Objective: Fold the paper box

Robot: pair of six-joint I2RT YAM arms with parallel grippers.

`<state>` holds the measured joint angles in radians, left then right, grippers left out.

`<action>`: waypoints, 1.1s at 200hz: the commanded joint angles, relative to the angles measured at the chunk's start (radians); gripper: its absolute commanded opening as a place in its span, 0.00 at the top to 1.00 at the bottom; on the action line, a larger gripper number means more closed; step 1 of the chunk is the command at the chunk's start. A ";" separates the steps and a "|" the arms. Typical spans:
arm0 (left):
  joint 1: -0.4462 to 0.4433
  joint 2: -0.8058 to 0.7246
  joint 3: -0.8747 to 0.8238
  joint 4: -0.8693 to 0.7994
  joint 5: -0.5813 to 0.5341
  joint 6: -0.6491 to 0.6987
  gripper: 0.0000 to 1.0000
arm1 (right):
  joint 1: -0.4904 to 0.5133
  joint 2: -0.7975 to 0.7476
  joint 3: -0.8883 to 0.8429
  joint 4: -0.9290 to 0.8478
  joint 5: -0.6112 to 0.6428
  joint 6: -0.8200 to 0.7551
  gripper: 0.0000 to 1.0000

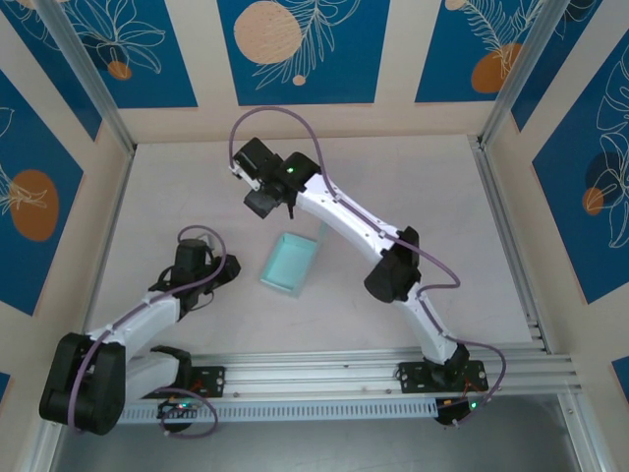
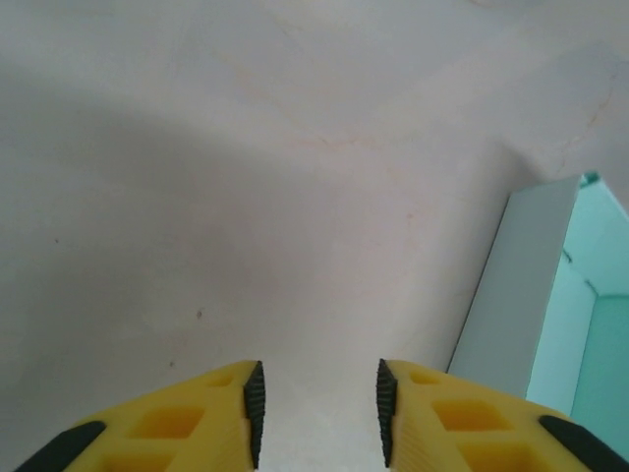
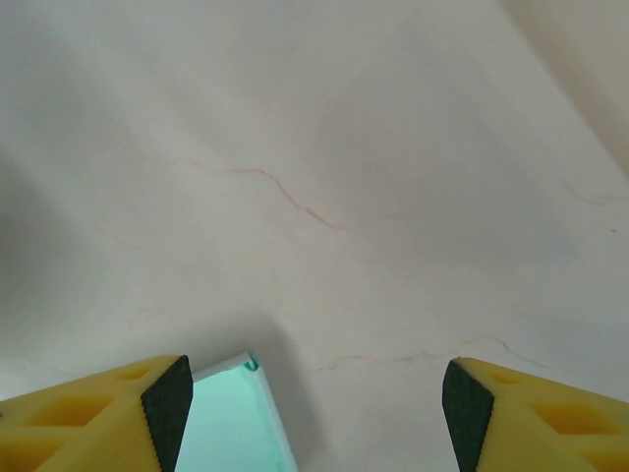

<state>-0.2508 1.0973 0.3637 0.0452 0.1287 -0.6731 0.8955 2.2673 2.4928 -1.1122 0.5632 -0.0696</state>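
Observation:
The paper box [image 1: 291, 262] is a pale blue-green shallow tray with raised walls, lying on the table between the two arms. My left gripper [image 1: 200, 246] hovers just left of it. In the left wrist view the box's side wall [image 2: 531, 285] stands off to the right, and the left gripper [image 2: 319, 413] is open, with a narrow gap and bare table between its pads. My right gripper [image 1: 261, 205] is beyond the box's far end. In the right wrist view the right gripper [image 3: 310, 413] is wide open, and a corner of the box [image 3: 231, 423] shows by its left finger, untouched.
The pale tabletop [image 1: 413, 187] is boxed in by walls with blue leaf panels [image 1: 295, 49] and slanted aluminium posts [image 1: 88, 79]. An aluminium rail [image 1: 393, 369] runs along the near edge by the arm bases.

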 commanded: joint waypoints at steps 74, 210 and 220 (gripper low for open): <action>-0.306 0.188 0.009 0.140 -0.077 -0.029 0.67 | -0.085 -0.936 -0.889 0.187 0.034 0.525 0.00; -0.743 0.253 0.249 0.189 -0.245 -0.068 0.64 | -0.331 -1.280 -1.270 0.057 -0.074 0.780 0.00; -0.728 0.172 0.256 0.111 -0.291 -0.034 0.62 | -0.324 -1.307 -1.318 0.074 -0.108 0.808 0.03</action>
<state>-0.9966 1.4490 0.5674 0.3294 -0.0463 -0.7982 0.5682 1.0138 1.2568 -1.0054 0.4896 0.6418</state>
